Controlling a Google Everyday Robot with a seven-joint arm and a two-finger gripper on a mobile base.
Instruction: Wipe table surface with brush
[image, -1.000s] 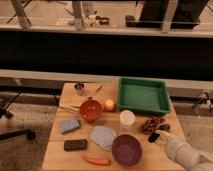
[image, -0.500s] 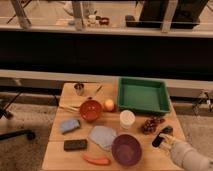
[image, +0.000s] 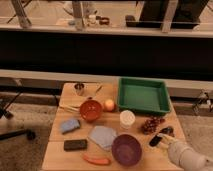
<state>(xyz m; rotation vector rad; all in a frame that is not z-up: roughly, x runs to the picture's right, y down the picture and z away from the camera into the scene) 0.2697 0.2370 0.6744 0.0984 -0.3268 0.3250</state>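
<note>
The gripper (image: 166, 141) is at the near right corner of the table surface (image: 62, 159), low over the wood, with the white arm (image: 189, 157) behind it. It is closed and holds the brush. The brush is held up in the gripper near the right edge, just beside the grape bunch (image: 151, 124). The green tray (image: 142, 98) sits at the far right corner. The purple bowl (image: 126, 149) stands by the near edge.
</note>
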